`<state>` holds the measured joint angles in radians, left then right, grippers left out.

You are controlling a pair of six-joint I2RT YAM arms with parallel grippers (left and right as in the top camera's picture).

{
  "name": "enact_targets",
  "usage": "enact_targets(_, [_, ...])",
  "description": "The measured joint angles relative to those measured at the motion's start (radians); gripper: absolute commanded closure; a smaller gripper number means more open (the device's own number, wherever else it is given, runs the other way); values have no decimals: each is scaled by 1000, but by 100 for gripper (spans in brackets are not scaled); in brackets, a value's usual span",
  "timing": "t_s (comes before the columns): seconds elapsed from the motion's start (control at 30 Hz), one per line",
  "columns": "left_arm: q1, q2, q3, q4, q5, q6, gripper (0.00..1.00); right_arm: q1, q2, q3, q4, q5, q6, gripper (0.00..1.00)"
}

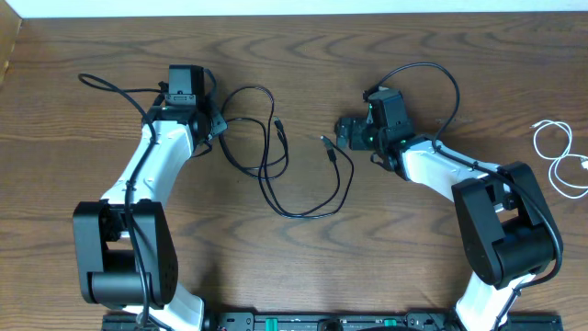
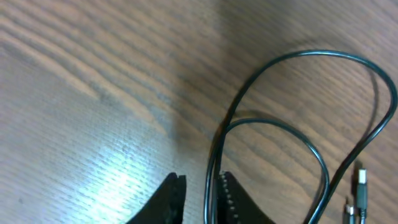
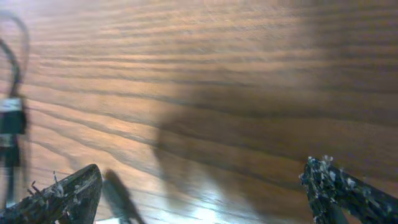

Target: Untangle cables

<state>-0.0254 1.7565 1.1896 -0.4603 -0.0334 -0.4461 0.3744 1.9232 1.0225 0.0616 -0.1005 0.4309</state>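
Two cables lie apart on the table (image 1: 367,262): white cable (image 1: 559,158) far right, black cable (image 1: 303,204) centre; barely parted left end effector (image 2: 202,182) hovering above the table; right end effector (image 3: 202,169) released; next step, probably: clamp, unloop.

Two arms in white and black.
The left arm (image 1: 152,161) and right arm (image 1: 432,165) each have a white shell on the long link and bulky black joint housings (image 1: 119,253). A thick black wire (image 1: 441,74) loops from each wrist block, and a green light (image 1: 370,115) glows on the right one. The left gripper (image 2: 200,183) has black fingers (image 2: 233,199) with a ribbed inner face; those of the right gripper (image 3: 200,171) are black, flecked pale.
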Motion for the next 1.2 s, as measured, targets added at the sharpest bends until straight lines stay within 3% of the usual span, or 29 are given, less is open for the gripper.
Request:
enact_targets(0.23, [0,2,0,-90,-3,2,92,1,0,0,11,-24,18,1])
enact_targets(0.6, [0,47,-21,-34,-2,-41,83,1,0,-1,11,-23,26,1])
enact_targets(0.63, [0,48,-21,-28,-2,-48,79,1,0,-1,11,-22,26,1])
enact_targets(0.77, [0,48,-21,0,5,-55,79,1,0,-1,8,-16,25,3])
enact_targets(0.8, [0,48,-21,3,3,-55,81,1,0,-1,6,-15,25,13])
enact_targets(0.87, [0,48,-21,8,-10,-55,85,1,0,-1,3,-15,18,48])
enact_targets(0.93, [2,48,-21,5,-34,-55,85,1,0,-1,2,-14,16,72])
enact_targets(1.1, [48,48,-22,-21,-52,-74,85,1,0,27,-116,-26,3,99])
enact_targets(1.2, [106,48,-22,-42,-45,-88,85,1,2,111,-218,-86,-3,99])
